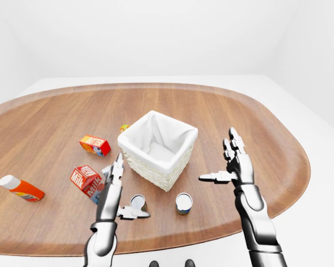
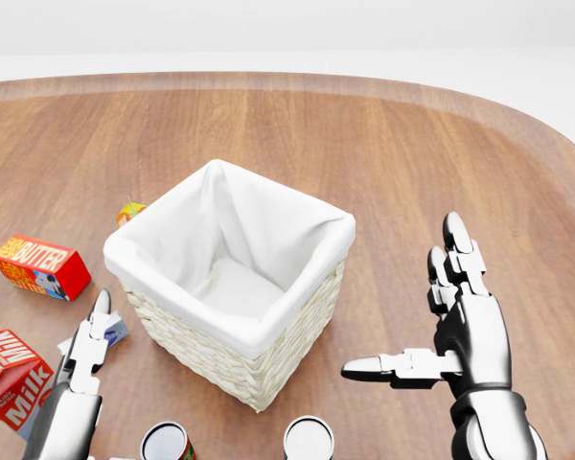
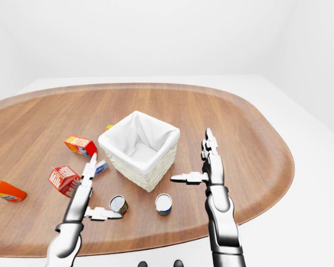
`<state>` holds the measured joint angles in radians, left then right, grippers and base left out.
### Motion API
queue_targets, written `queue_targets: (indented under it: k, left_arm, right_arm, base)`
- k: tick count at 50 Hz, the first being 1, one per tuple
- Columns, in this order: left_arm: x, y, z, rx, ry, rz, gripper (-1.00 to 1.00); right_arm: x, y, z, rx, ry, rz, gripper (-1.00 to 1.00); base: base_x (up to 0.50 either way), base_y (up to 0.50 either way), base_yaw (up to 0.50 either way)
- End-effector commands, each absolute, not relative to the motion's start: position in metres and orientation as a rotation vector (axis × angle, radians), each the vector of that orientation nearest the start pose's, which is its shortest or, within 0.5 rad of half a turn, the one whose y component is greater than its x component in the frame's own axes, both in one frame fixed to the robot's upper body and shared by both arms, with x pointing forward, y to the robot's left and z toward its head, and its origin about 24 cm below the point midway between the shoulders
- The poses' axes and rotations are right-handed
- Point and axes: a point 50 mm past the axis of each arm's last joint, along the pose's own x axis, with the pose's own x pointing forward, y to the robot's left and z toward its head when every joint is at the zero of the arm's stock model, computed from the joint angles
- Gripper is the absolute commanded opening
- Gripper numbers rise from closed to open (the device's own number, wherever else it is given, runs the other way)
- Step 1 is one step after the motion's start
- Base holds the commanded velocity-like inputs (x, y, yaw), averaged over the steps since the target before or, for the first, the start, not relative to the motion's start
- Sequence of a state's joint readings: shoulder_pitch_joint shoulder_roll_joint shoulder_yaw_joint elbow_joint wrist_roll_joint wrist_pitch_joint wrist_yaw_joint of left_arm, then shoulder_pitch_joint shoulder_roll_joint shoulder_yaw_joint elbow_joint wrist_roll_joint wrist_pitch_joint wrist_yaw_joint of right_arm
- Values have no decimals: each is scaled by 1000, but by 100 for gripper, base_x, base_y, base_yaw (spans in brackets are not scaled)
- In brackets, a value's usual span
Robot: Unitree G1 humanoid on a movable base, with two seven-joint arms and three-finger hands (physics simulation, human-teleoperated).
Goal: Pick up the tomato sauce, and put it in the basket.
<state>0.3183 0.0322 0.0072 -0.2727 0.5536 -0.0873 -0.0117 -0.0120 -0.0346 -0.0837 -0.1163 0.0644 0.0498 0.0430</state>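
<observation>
Step in hand: the approach, judged from both hands being raised over the table (image 1: 278,139) with nothing held.
Left hand (image 1: 116,189): fingers spread apart, thumb stretched toward an upright can; nothing is gripped.
Right hand (image 1: 234,164): fingers apart and pointing up, thumb out to the left; empty, to the right of the basket.
Tomato sauce: it cannot be told for certain which can it is. Two cans sit near the robot, below the basket in the left-eye view: an upright one by the left thumb and an upright can (image 1: 183,203) just to its right. No label on either can be read.
Basket (image 1: 175,161): a woven basket with a white liner, empty, at mid-table.
Next move: the right can would have to be identified, then closed on by the nearer hand and lifted over the basket rim.
Writing: "MILK" is read on the red carton (image 2: 10,388); "BUTTER" on the red-orange box (image 2: 40,266).
Other items: an orange bottle with a white cap (image 1: 20,188) lies far left; its label is illegible.
</observation>
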Motion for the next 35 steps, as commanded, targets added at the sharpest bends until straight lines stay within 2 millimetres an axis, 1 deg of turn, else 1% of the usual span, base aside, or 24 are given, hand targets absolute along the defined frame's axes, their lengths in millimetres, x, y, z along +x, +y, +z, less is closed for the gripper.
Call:
queue_targets:
  k: [1,35]
  left_arm:
    - [192,169,42,613,-12,41,100]
    - [198,174,20,668,60,65,100]
  right_arm:
    - [255,-172,67,25,-81,-30,100]
    - [255,-171,65,23,-78,-29,100]
  base:
    - [0,0,0]
    - [0,0,0]
